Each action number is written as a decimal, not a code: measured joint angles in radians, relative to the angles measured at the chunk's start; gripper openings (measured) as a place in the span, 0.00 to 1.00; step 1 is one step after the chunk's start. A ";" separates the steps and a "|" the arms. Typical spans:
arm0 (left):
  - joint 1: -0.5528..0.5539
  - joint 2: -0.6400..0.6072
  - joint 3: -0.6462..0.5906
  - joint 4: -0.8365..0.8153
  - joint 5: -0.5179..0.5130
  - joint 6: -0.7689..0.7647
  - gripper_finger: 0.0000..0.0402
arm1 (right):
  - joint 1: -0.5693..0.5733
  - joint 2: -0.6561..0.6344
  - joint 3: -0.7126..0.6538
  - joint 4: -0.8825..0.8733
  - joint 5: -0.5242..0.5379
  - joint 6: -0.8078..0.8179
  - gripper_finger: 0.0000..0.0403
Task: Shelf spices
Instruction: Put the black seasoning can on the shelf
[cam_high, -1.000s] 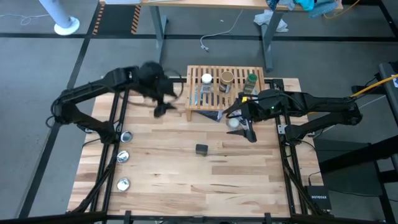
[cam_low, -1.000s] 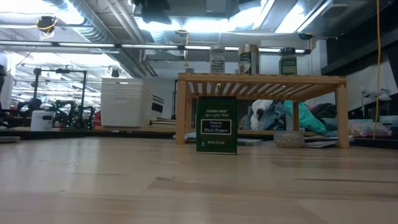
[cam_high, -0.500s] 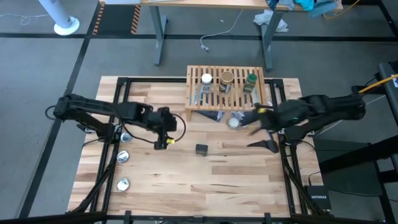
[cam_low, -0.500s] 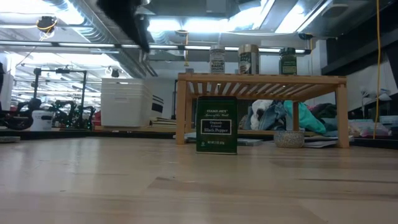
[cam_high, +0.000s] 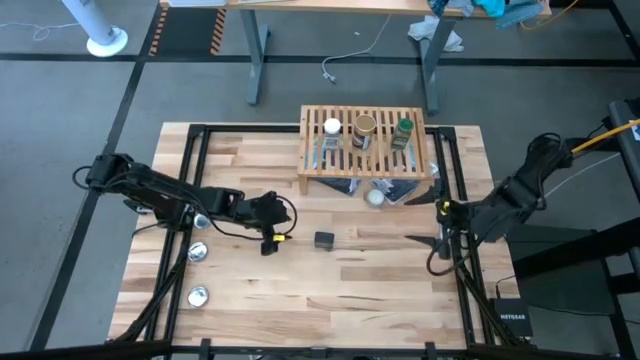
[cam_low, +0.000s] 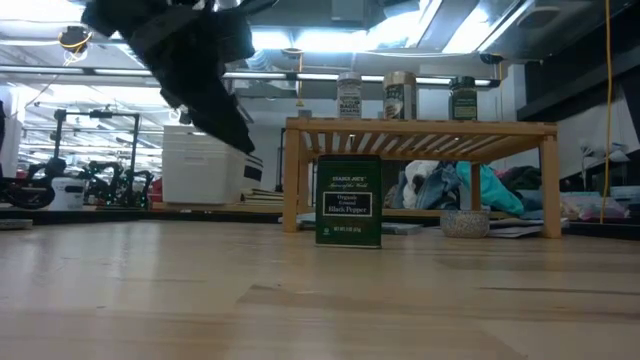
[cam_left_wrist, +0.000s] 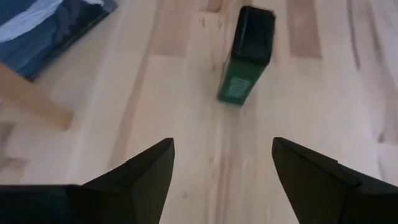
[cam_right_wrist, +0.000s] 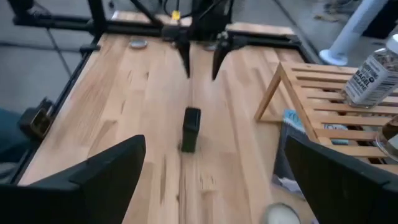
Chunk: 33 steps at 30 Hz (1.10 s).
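The dark squarish tin (cam_high: 324, 240) stands upright on its base on the tabletop, in front of the shelf; it also shows as the tin (cam_low: 348, 200), (cam_left_wrist: 247, 53), (cam_right_wrist: 191, 129). The shelf (cam_high: 365, 172) carries the white-capped jar (cam_high: 332, 127), the tan-brown jar (cam_high: 364, 125) and the green-lidded jar (cam_high: 403, 127) on its slats. My left gripper (cam_high: 272, 236) hangs open just left of the tin, and the tin lies ahead of its fingers (cam_left_wrist: 146, 171). My right gripper (cam_high: 436, 240) is open at the table's right edge, away from the tin.
A small pale round piece (cam_high: 376, 197) and a dark flat item (cam_high: 350, 186) lie at the shelf's front. Three flat silver round pieces (cam_high: 197, 251) sit along the table's left side. Black frame rails (cam_high: 458, 250) run down both sides. Bare wood stretches toward the near edge.
My left gripper has swung from beside the shelf's left end toward the near edge and down, ending just left of the tin. My right gripper has drawn back from the shelf's front toward the table's right edge. The tin and the jars have stayed put.
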 joint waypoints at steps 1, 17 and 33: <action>-0.002 0.000 -0.023 0.047 0.002 -0.007 0.66 | 0.014 0.000 -0.021 0.020 0.024 0.015 0.97; -0.027 0.206 -0.134 0.478 0.045 -0.010 0.66 | 0.162 -0.002 -0.181 0.170 0.219 0.148 0.97; 0.016 0.412 -0.131 0.860 0.079 0.054 0.66 | 0.202 -0.003 -0.181 0.173 0.287 0.150 0.97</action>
